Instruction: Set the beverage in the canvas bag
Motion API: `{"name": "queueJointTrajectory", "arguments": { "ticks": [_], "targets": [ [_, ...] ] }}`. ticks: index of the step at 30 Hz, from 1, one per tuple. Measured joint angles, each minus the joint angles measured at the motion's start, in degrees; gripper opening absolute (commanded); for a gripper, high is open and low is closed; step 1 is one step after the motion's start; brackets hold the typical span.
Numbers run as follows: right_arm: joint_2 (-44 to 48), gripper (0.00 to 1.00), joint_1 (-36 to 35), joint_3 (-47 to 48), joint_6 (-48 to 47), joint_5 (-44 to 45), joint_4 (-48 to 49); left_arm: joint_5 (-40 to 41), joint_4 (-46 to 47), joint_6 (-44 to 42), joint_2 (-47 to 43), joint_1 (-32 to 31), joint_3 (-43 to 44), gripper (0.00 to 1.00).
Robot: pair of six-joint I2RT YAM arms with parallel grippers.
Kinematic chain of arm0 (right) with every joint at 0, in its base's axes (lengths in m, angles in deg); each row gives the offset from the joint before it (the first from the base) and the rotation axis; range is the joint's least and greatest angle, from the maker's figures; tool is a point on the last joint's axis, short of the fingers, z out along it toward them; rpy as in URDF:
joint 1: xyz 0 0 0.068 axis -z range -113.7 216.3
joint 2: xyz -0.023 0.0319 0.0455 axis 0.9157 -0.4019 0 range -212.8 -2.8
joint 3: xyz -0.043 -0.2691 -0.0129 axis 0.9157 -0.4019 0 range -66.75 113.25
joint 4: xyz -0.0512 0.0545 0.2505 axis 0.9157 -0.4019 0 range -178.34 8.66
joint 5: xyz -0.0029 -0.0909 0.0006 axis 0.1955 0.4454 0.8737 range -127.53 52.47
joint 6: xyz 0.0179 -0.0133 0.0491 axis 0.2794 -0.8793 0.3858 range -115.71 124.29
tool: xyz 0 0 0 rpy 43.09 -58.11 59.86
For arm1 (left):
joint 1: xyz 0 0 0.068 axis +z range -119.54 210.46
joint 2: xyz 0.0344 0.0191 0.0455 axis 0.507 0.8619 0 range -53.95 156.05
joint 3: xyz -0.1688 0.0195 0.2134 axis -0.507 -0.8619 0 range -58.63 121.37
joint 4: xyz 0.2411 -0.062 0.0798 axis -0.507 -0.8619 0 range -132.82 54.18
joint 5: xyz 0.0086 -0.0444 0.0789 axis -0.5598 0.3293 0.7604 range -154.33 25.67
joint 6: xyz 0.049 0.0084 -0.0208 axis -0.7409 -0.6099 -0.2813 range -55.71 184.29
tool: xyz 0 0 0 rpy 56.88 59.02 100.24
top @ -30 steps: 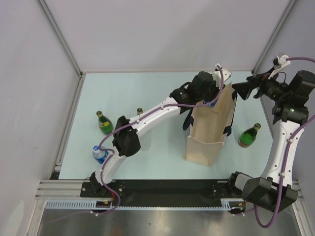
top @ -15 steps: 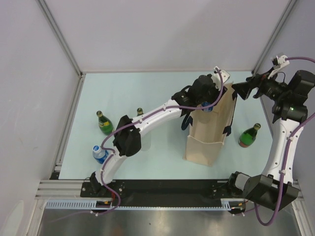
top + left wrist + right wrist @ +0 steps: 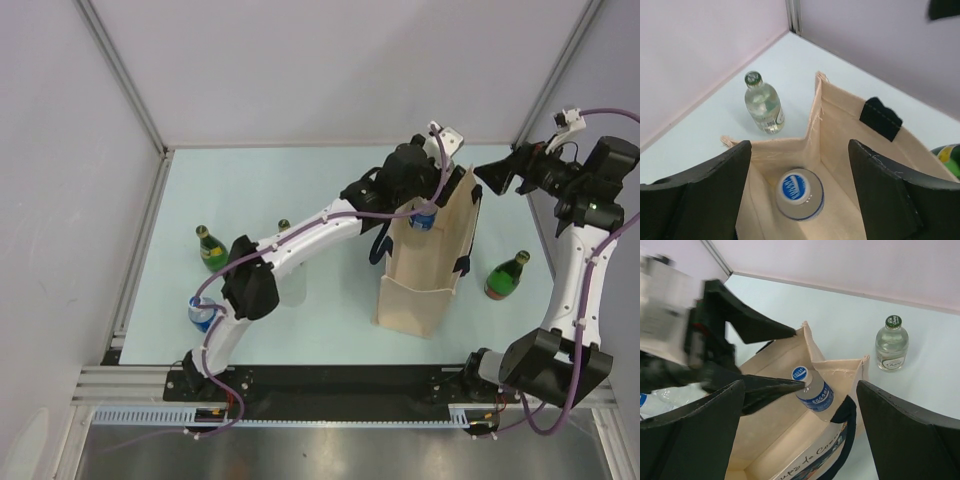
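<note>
Top view count: six bottles, one canvas bag [image 3: 420, 290]; left to right: loose water bottle [image 3: 201, 312] by the left arm's base; left green bottle [image 3: 211, 250]; another green bottle [image 3: 283, 224], only its top showing past the arm; bagged water bottle [image 3: 423, 217] in the bag's mouth; right green bottle [image 3: 503, 277] standing near the bag's right side; bag upright on the table [image 3: 300, 180], right of centre; left wrist view shows the clear glass bottle whole, just outside the bag's far corner, and looks down on the blue-and-white cap inside the bag, plus a navy handle [image 3: 881, 119]; right wrist view shows that bottle tilted, label below the rim; left gripper [image 3: 797, 150] wide apart over the bag mouth, straddling the cap, gripping nothing; right gripper [image 3: 492, 175] spread wide, empty, raised beside the bag's far right corner.
</note>
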Motion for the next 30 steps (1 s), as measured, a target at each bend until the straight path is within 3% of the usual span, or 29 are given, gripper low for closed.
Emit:
{"name": "queueJointTrajectory", "arguments": {
  "ticks": [12,30],
  "targets": [
    [-11.10,0.98,0.04,10.25,0.68,6.60,-4.87,0.02,0.63,4.72,-16.81,0.26,-7.43,0.88],
    [-46.36,0.98,-2.34,42.47,-3.34,18.27,-26.40,-1.88,-5.05,18.69,-33.88,3.67,-33.05,0.89]
  ]
}}
